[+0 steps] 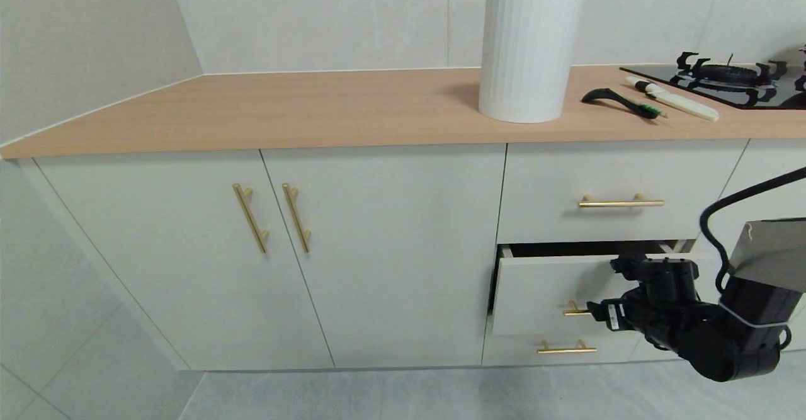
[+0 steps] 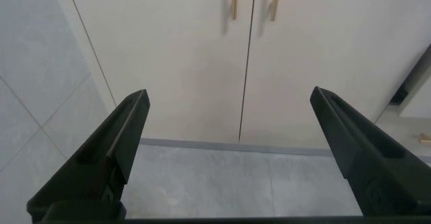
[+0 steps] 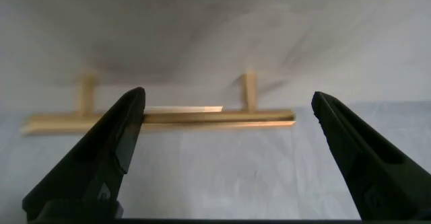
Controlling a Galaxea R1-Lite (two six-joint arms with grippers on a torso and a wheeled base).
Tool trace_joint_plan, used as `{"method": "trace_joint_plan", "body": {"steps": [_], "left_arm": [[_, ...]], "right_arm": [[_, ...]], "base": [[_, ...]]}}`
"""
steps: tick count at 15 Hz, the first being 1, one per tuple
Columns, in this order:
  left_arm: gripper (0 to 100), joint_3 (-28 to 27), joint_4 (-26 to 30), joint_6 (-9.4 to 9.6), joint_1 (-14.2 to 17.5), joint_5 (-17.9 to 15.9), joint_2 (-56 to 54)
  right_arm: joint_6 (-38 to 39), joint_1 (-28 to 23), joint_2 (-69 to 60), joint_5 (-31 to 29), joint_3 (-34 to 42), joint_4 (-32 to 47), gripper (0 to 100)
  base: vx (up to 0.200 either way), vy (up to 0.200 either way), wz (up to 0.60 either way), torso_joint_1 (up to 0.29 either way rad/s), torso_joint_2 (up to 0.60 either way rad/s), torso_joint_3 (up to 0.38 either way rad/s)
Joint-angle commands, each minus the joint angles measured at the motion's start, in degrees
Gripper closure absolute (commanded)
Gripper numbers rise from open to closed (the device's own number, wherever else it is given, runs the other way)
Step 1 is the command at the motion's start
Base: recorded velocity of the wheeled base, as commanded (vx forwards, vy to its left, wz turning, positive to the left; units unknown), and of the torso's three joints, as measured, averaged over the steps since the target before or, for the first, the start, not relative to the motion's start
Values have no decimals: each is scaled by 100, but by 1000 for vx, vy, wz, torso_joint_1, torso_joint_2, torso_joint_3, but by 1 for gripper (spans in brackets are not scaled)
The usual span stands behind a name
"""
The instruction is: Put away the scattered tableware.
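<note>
Countertop: a wooden worktop (image 1: pixel 315 108) runs along a pale tiled wall, over white cabinets.
Double doors: two doors (image 1: pixel 189 250) under the left stretch, shut, with upright brass handles (image 1: pixel 252 217) side by side at the seam.
Left gripper: the left gripper (image 2: pixel 229 97) is held low before those doors, aimed at their foot and the grey floor; its fingers are spread wide with nothing between them.
Canister: a tall white ribbed canister (image 1: pixel 529 48) stands upright on the worktop.
Drawers: the top drawer (image 1: pixel 623 187) is shut; the middle drawer (image 1: pixel 541 288) below it is pulled partly out.
Right arm: bent low at the right, forearm level and pointing left at the middle drawer's front.
Right gripper: the right gripper (image 1: pixel 609 288) (image 3: pixel 229 96) has its fingers splayed wide, the brass drawer handle (image 3: pixel 202 118) lying crosswise beyond the gap; contact cannot be told.
Black utensil: the black utensil (image 1: pixel 614 100) lies flat right of the canister, long axis slanting from back-left to front-right, green end rightward.
White utensil: the white utensil (image 1: pixel 677 102) lies just beside it, slanting alike.
Hob: a black gas hob (image 1: pixel 724 80) is at the far right.
</note>
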Motion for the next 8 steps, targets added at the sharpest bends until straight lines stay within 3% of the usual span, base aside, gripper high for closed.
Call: {"method": "trace_joint_plan", "body": {"steps": [1, 4, 5, 8], "left_arm": [[0, 0, -2, -2, 4, 4, 7], [0, 0, -2, -2, 4, 4, 7], [0, 0, -2, -2, 4, 4, 7], [0, 0, -2, -2, 4, 4, 7]], "right_arm": [[31, 453, -2452, 109, 349, 1398, 0], [225, 857, -4341, 408, -425, 4324, 0], [506, 928, -4447, 416, -688, 4790, 0], [822, 884, -3981, 496, -961, 4878, 0]], "base": [[0, 0, 0, 0, 0, 0], [0, 0, 0, 0, 0, 0], [0, 0, 0, 0, 0, 0], [0, 0, 0, 0, 0, 0]]}}
